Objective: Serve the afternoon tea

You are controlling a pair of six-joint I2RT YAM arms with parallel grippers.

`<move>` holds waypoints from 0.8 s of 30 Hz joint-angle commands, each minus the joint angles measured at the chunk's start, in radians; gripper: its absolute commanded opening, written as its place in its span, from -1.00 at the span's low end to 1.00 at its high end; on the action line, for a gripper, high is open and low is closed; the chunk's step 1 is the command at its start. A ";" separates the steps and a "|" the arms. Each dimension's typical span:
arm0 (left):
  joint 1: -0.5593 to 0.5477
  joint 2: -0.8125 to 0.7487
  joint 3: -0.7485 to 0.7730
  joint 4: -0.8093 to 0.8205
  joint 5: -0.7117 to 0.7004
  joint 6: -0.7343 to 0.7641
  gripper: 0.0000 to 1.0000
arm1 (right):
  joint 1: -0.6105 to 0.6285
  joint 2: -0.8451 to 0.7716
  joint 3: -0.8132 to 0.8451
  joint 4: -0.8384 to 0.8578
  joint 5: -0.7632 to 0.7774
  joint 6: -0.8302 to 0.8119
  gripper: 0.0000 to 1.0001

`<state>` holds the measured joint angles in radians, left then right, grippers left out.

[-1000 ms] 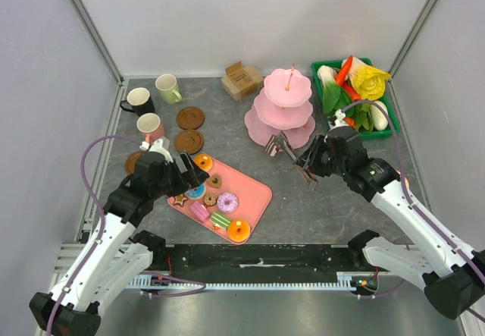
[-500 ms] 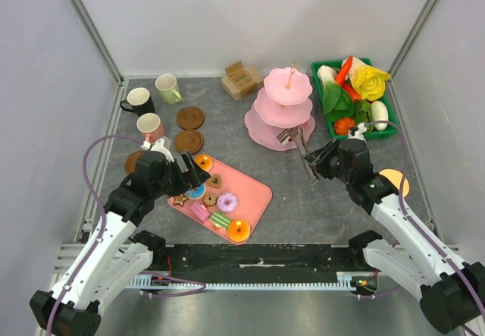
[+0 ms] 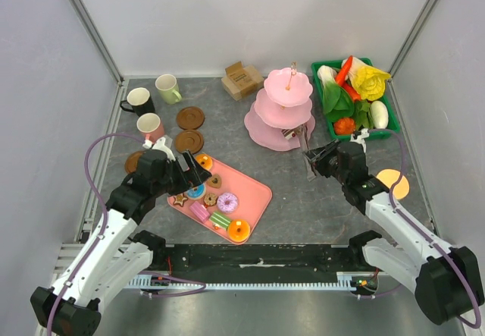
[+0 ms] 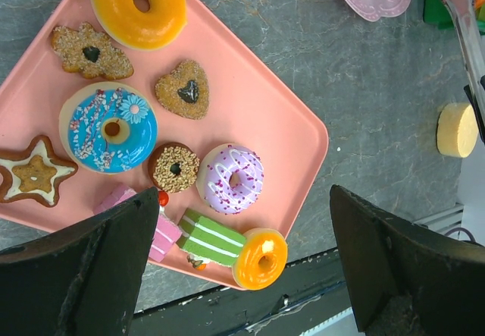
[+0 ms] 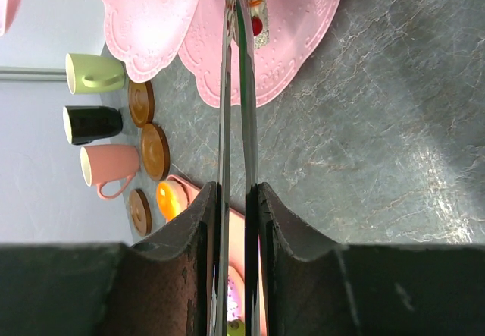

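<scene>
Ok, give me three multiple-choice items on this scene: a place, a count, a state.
1. Where is the cake slice? A by the cardboard box; B in the green basket; C on the pink stand's bottom tier.
2. How many mugs? A two; B three; C four.
3. The left gripper is: A open, empty; B shut on a donut; C shut on a mug.
1 C: it lies on the lowest plate.
2 B: black mug, pale green mug, pink mug.
3 A: its fingers stand wide apart above the pink tray.
</scene>
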<state>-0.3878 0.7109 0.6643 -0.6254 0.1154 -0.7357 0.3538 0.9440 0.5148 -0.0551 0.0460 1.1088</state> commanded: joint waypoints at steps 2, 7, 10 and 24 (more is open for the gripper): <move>0.003 0.001 0.001 0.038 0.021 -0.004 0.99 | -0.015 0.007 -0.028 0.130 0.022 0.049 -0.53; 0.001 -0.005 0.000 0.038 0.021 -0.004 0.99 | -0.030 0.022 -0.048 0.123 0.011 0.049 -0.42; 0.001 -0.005 0.000 0.038 0.021 -0.005 0.99 | -0.041 0.035 -0.050 0.107 0.008 0.040 -0.41; 0.003 -0.010 0.006 0.038 0.024 -0.005 0.99 | -0.079 0.047 0.020 -0.026 0.018 -0.052 -0.02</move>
<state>-0.3878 0.7086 0.6643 -0.6250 0.1162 -0.7357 0.2848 0.9962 0.4694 -0.0425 0.0422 1.1065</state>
